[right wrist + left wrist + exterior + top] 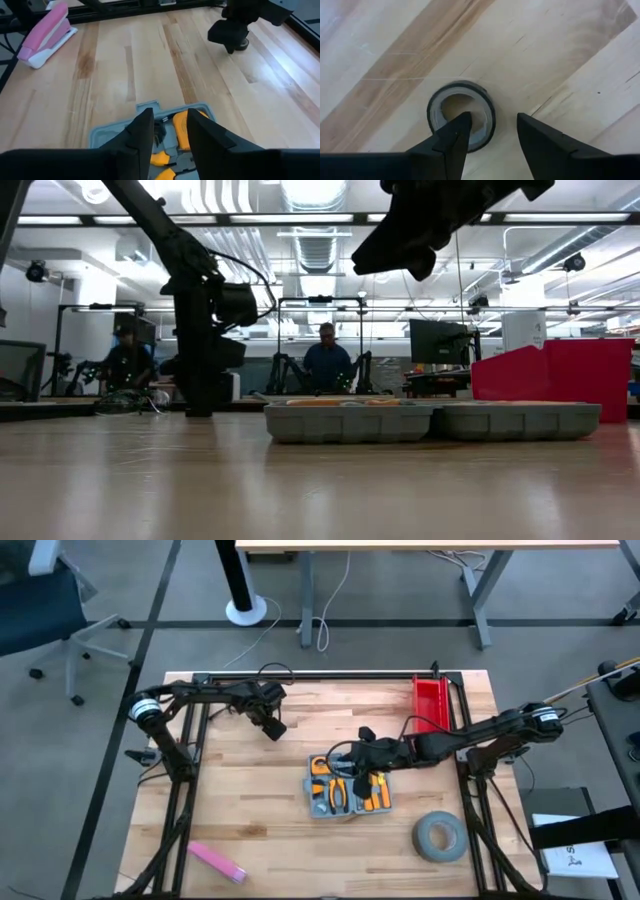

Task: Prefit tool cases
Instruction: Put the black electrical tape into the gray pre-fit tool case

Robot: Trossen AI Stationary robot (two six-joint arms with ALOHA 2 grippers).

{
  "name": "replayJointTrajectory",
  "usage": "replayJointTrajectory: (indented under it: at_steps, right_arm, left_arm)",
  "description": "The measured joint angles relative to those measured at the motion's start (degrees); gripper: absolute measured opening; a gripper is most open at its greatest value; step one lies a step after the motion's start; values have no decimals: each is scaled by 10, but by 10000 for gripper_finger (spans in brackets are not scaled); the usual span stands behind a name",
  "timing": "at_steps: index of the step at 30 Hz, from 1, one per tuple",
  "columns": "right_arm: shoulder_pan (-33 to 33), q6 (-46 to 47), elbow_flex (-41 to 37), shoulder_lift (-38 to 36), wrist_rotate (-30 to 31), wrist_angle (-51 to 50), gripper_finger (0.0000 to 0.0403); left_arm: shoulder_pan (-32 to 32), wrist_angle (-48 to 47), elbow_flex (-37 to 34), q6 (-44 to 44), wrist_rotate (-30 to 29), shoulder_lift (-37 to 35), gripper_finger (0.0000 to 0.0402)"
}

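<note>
The blue-grey tool case [347, 806] lies open and flat on the table's middle, with orange-handled tools in its recesses; its two halves [350, 423] rest on their backs. My right gripper [170, 127] hangs above the case [105, 135], well clear of it, its fingers narrowly open and holding nothing. My left gripper [273, 728] points down at the table's far left, open, over a small black ring with a white inner wall [461, 114]. One finger [455, 135] stands over the ring's hole and the other [535, 135] outside it. My left gripper comes at the small ring's near wall [482, 135] from above, pointing down, with one finger over the hole and one outside. The ring lies flat on the table. Whether either finger touches it I cannot tell.
A red bin [432, 703] stands at the far right edge. A grey tape roll [440, 837] lies near the right front. A pink and white object [217, 862] lies at the left front. Bare wood runs between the case and the left arm. People sit beyond the table.
</note>
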Motion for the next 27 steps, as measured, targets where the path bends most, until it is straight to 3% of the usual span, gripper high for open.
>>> replayJointTrajectory:
  at_steps: [11,15,20,27]
  right_arm:
    - [7,0,0,-3,0,2,95]
    - [7,0,0,-3,0,2,102]
    - [7,0,0,-3,1,2,109]
    - [7,0,0,-3,2,1,110]
  left_arm:
    - [1,0,-5,6,11,0,142]
    - [0,-1,-6,13,13,0,102]
    - [0,-4,-6,13,29,-1,19]
    - [-1,-33,-2,16,76,-3,9]
